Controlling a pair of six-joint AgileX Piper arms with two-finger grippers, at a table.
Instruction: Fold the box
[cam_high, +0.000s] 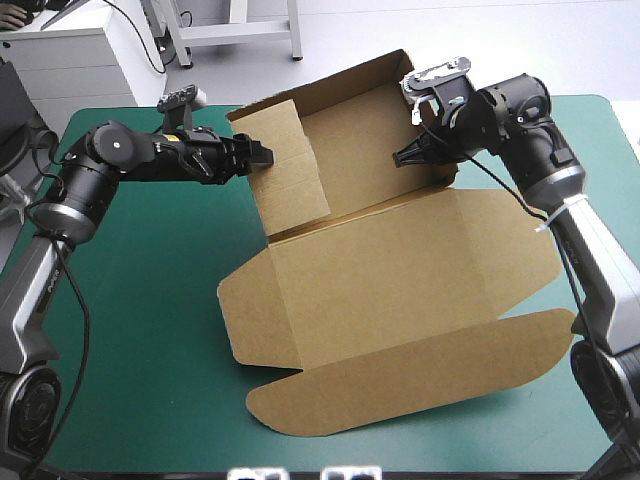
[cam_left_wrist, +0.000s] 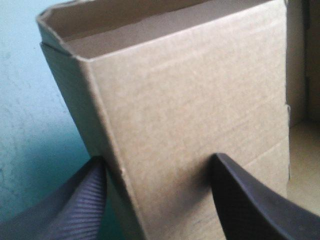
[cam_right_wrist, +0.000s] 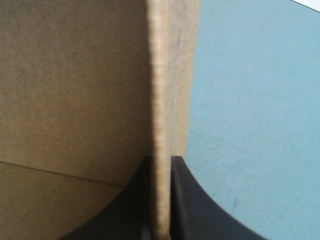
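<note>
— Surface first: what does the counter (cam_high: 150, 330) look like?

— Teal-green cover (cam_high: 130, 400) from edge to edge, smooth, bare around the board. In the left wrist view it shows beside the box's corner, and in the right wrist view it runs along the outside of the gripped wall.

— Where is the box (cam_high: 400, 280)?

— Mid-counter. Its far half stands up as a tray with raised walls, near the counter's far edge. The lid (cam_high: 380, 270) lies flat on the cover toward the near edge, and its rounded tuck flap (cam_high: 420, 375) is nearest the robot.

— Left end effector (cam_high: 262, 157)?

— It comes in from the left side at the box's left wall (cam_left_wrist: 200, 100). Its black fingers (cam_left_wrist: 240, 200) stand well apart, one outside the wall's corner and one against the wall's broad face. They are spread and do not pinch the board.

— Right end effector (cam_high: 405, 155)?

— It is at the right wall (cam_right_wrist: 157, 100), reaching in from the right. The fingers are all but closed and clamp the wall's thin edge between them, brown board on one side and teal-green cover on the other.
</note>
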